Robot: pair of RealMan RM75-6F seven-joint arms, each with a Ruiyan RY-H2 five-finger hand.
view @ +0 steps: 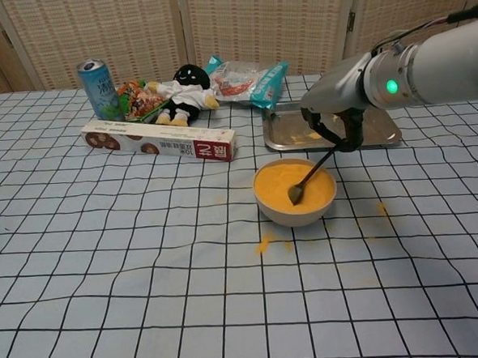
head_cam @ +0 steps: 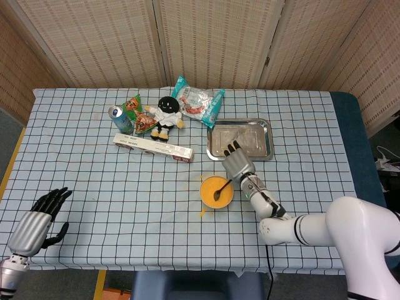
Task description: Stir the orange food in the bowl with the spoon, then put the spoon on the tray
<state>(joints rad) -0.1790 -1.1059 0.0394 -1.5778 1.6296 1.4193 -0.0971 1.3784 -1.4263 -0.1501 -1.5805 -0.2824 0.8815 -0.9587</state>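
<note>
A white bowl [head_cam: 216, 201] [view: 296, 214] of orange food [view: 304, 181] stands mid-table, just in front of the metal tray [head_cam: 264, 152] [view: 382, 135]. My right hand [head_cam: 236, 164] [view: 333, 123] hovers behind the bowl and grips the handle of a dark spoon [head_cam: 220, 189] [view: 307, 178]. The spoon slants down with its bowl end dipped in the orange food near the middle. My left hand [head_cam: 36, 220] hovers at the table's near left corner, fingers spread, holding nothing.
Behind the bowl to the left lie a long box [view: 159, 140], a blue can [view: 96, 87], snack bags [view: 247, 79] and a black-and-white plush toy [view: 182, 92]. Orange splashes [view: 265, 244] mark the checked cloth in front of and right of the bowl.
</note>
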